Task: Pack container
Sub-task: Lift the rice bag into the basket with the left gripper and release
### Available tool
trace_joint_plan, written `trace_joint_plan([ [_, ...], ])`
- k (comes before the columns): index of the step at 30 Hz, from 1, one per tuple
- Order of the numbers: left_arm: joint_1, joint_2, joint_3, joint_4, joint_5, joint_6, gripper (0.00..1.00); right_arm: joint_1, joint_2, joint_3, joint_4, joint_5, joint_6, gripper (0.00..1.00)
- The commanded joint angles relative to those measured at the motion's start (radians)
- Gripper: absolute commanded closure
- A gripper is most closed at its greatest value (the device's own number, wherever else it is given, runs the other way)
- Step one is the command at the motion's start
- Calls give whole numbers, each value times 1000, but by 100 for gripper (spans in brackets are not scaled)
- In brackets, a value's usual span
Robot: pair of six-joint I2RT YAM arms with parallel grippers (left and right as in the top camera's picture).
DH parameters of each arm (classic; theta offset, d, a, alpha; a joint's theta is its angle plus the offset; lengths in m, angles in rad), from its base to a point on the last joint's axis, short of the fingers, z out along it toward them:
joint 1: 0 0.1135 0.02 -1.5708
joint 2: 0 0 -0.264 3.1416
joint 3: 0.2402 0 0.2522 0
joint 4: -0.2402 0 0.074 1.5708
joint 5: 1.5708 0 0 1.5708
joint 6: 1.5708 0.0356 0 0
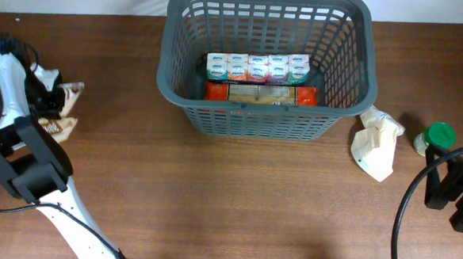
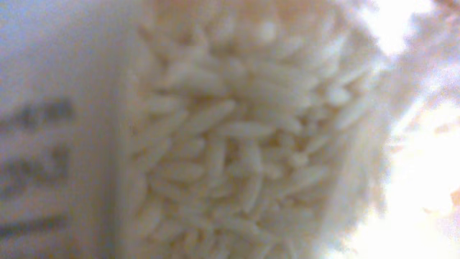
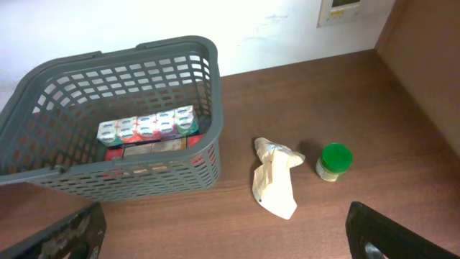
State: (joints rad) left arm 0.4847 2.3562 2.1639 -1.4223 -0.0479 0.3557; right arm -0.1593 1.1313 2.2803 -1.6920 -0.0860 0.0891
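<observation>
The dark grey basket (image 1: 255, 124) stands at the back middle of the table; it also shows in the right wrist view (image 3: 129, 180). Inside lie a row of small cartons (image 1: 257, 67) and a red-orange packet (image 1: 261, 93). My left gripper (image 1: 46, 98) is at the far left, down on a clear bag of rice (image 1: 68, 93). The rice (image 2: 244, 144) fills the left wrist view and hides the fingers. My right gripper (image 3: 230, 237) is open and empty, over bare table at the far right.
A crumpled white bag (image 1: 378, 141) and a small green-lidded jar (image 1: 437, 136) lie right of the basket. A wall runs behind the table.
</observation>
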Motion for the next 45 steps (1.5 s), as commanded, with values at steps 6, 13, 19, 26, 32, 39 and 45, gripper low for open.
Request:
trace_joint_plan([
  [6,-131,-179,320,-17,57,66,98,2,1,0,-6,13,-4,1],
  [13,-349,-297,564,9,57,325,98,2,1,0,-6,13,-4,1],
  [19,-629,-376,598,52,59,616,98,2,1,0,-6,13,-4,1],
  [26,-931,-348,531,82,184,842,99,2,1,0,-6,13,-4,1],
  [32,-1037,-226,461,196,208,842,98,2,1,0,-6,13,-4,1],
  [39,-1105,43,452,210,300,710,98,2,1,0,-6,13,-4,1],
  [45,-1129,113,452,219,304,560,80,2,1,0,-6,13,-4,1],
])
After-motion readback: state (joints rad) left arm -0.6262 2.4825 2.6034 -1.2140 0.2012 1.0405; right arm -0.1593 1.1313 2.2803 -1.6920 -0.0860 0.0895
